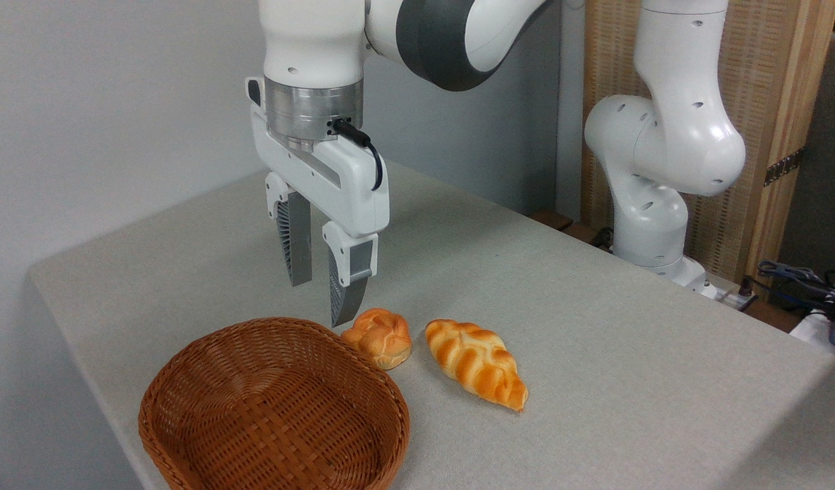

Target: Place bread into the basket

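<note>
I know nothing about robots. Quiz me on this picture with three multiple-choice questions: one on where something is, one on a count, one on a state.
1. Where does the small round bun lie?
A. inside the basket
B. on the table, just outside the basket's rim
C. between the robot's fingers

2. How many breads are on the table?
A. one
B. two
C. four

3. What is the robot's hand doing?
A. hanging open and empty above the table
C. shut on the long braided loaf
B. resting inside the basket

Answers:
1 B: the bun sits on the table at the far right edge of the basket, which holds nothing.
2 B: the bun and the braided loaf beside it.
3 A: a gap shows between the fingers, with nothing in it.
</note>
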